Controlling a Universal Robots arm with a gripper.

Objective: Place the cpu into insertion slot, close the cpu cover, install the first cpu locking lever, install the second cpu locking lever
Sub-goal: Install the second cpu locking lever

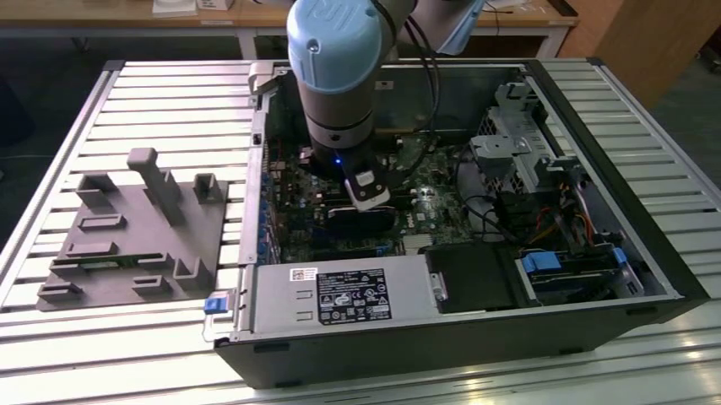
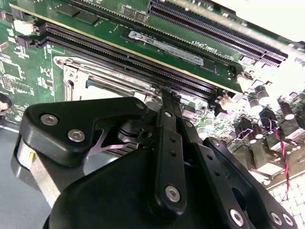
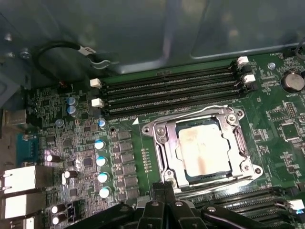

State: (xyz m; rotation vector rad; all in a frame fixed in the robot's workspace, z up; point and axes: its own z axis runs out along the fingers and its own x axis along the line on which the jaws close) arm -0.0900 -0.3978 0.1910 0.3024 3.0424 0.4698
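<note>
The cpu (image 3: 202, 149), a dull silver-tan square, lies flat in the insertion slot (image 3: 159, 157) on the green board. The silvery cpu cover (image 3: 240, 138) is down around it, and its cut-out shows the chip's top. Thin wire levers run along two sides of the socket, one at the memory side (image 3: 183, 114). My gripper (image 3: 164, 187) is shut, its black fingers pressed together just off the socket's edge with nothing seen between them. In the second wrist view the gripper (image 2: 167, 94) has its tips at the rim of the insertion slot (image 2: 90, 76). In the exterior view the gripper (image 1: 372, 205) reaches down into the open computer case.
Long black memory slots (image 3: 171, 90) lie beside the socket, with a row of capacitors (image 3: 101, 160) on the other side. The case holds a power supply (image 1: 321, 295), a drive cage (image 1: 518, 152) and loose cables (image 1: 563, 224). A grey fixture (image 1: 135, 232) sits on the slatted table at the exterior view's left.
</note>
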